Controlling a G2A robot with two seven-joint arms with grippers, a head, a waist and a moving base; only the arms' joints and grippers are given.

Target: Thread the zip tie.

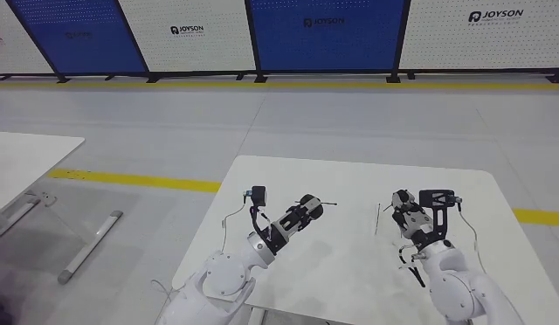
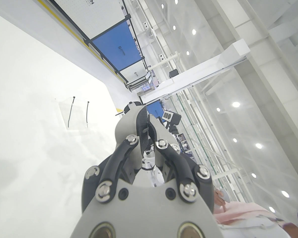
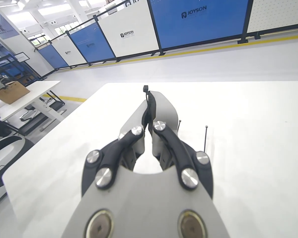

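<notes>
Right gripper (image 3: 149, 105) clamped on zip tie (image 3: 146, 92) over table (image 3: 250, 125). Head stands proud of fingertips (image 3: 152, 101), presumably keeping slot free for tail. Zip tie thin, black, with small square head. Left gripper (image 2: 146, 116) closed, contents not discernible. Two spare ties (image 3: 205, 137) lie flat on table nearby.

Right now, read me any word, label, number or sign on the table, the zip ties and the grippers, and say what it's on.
None on the table.
None on the zip tie in the right gripper, nor on the left gripper.
None legible on the loose zip ties: too thin.
The fence panels each carry a brand logo, left unread.
</notes>
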